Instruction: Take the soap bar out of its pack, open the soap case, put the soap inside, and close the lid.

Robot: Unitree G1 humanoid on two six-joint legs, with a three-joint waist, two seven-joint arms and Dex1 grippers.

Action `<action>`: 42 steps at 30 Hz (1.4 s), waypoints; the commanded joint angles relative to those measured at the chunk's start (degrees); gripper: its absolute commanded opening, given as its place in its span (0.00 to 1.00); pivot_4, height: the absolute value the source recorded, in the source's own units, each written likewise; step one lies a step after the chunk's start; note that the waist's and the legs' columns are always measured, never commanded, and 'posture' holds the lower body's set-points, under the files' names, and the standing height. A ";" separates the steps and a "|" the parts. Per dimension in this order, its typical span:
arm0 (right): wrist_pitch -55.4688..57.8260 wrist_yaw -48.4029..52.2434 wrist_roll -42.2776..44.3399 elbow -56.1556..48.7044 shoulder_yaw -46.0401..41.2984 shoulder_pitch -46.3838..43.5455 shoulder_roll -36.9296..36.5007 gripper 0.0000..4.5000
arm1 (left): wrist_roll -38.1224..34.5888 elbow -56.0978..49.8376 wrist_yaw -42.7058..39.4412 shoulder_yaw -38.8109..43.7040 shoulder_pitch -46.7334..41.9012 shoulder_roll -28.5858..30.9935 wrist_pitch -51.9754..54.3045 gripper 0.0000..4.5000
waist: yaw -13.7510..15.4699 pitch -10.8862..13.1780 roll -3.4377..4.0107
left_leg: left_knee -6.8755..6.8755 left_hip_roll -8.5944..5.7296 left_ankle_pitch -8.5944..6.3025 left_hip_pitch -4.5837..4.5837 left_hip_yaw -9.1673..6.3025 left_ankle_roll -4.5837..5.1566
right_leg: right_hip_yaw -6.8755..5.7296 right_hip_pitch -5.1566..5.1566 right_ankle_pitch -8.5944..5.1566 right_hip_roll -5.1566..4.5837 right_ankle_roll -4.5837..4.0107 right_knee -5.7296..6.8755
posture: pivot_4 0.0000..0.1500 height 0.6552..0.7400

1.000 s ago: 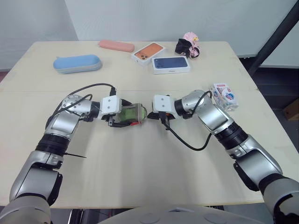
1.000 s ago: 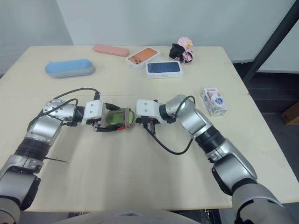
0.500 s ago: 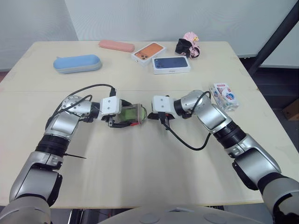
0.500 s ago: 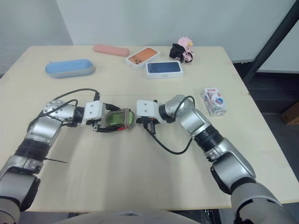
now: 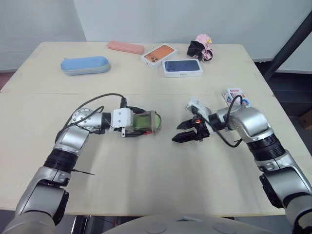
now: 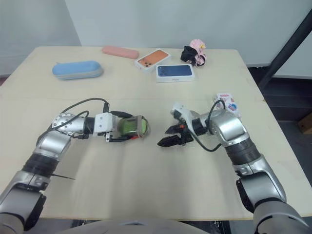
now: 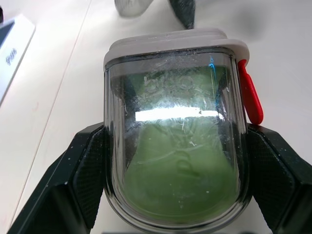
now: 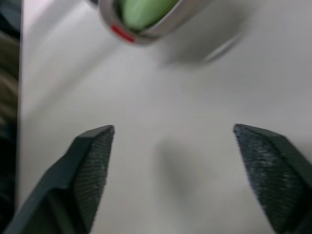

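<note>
The left gripper (image 5: 132, 124) is clamped on both sides of the soap case (image 5: 145, 121), which is held just above the table (image 5: 146, 185). This grip keeps the case steady. The green soap (image 7: 178, 180) is inside under the clear lid, which seems closed, though I cannot judge the red latch. The right gripper (image 5: 175, 133) is spread wide and empty, near the case but apart. The soap pack (image 5: 235, 95) lies beyond the right arm.
</note>
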 commanded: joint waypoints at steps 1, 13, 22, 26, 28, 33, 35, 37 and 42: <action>15.66 -2.13 7.60 -3.40 -5.12 -1.83 1.08 0.99 | -1.07 -4.68 1.11 0.42 1.45 0.24 0.27 0.77 | 0.18 0.00 0.00 | 0.00 0.01 0.00 0.04 0.00 0.00 | -0.01 -0.01 0.00 0.02 0.00 0.00 | 1.00 1.00; 21.83 -20.27 20.88 1.16 -14.53 -3.70 8.97 0.99 | -0.66 -9.08 3.26 -1.42 3.08 -1.67 4.11 0.77 | 1.16 0.00 0.02 | -0.01 0.00 0.01 0.29 0.06 -0.02 | 0.02 -0.02 0.00 0.05 0.00 -0.01 | 1.00 1.00; 21.83 -33.37 26.10 3.72 -18.93 -3.81 15.11 0.99 | -0.74 -9.01 4.08 -1.89 2.17 -2.25 5.23 0.77 | 1.01 0.01 0.05 | -0.07 0.00 0.03 0.33 0.07 -0.06 | -0.06 -0.02 0.00 0.06 0.00 -0.06 | 1.00 1.00; 21.83 -37.76 28.61 4.63 -19.89 -3.42 16.79 0.99 | -0.53 -8.99 4.38 -2.08 2.02 -2.45 5.33 0.77 | 0.97 0.01 0.05 | -0.10 0.00 0.03 0.34 0.06 -0.07 | -0.10 -0.02 0.00 0.06 0.00 -0.07 | 1.00 1.00; 21.83 -39.54 30.56 5.19 -20.18 -3.19 17.19 0.99 | -0.45 -8.92 4.54 -2.08 1.94 -2.49 5.33 0.77 | 0.94 0.02 0.06 | -0.12 0.00 0.03 0.36 0.07 -0.07 | -0.11 -0.02 0.00 0.06 0.00 -0.07 | 1.00 1.00; 21.83 -43.19 35.11 5.92 -20.49 -2.50 17.11 0.99 | -0.12 -7.94 4.55 -2.14 1.16 -2.54 4.87 0.77 | 0.95 0.02 0.06 | -0.15 -0.01 0.04 0.36 0.06 -0.09 | -0.12 -0.01 0.00 0.04 0.00 -0.10 | 1.00 1.00; 21.83 -44.34 36.43 6.12 -20.52 -2.24 16.89 0.99 | -0.11 -7.75 4.56 -2.12 0.84 -2.58 4.87 0.77 | 0.96 0.02 0.06 | -0.16 -0.01 0.04 0.37 0.07 -0.09 | -0.12 -0.01 0.00 0.05 0.00 -0.10 | 1.00 1.00; 21.83 -45.57 37.62 6.50 -20.75 -2.11 16.92 0.99 | -0.10 -7.69 4.55 -2.14 0.75 -2.55 4.78 0.77 | 0.92 0.02 0.06 | -0.16 -0.01 0.04 0.37 0.06 -0.09 | -0.12 -0.01 0.00 0.07 0.00 -0.10 | 1.00 1.00; 21.83 -49.38 38.98 8.65 -22.54 -2.50 18.38 0.99 | -0.11 -7.63 4.59 -2.37 0.68 -2.75 4.73 0.77 | 0.81 0.02 0.06 | -0.23 -0.02 0.06 0.39 0.07 -0.12 | -0.11 0.00 0.00 0.06 0.00 -0.12 | 1.00 1.00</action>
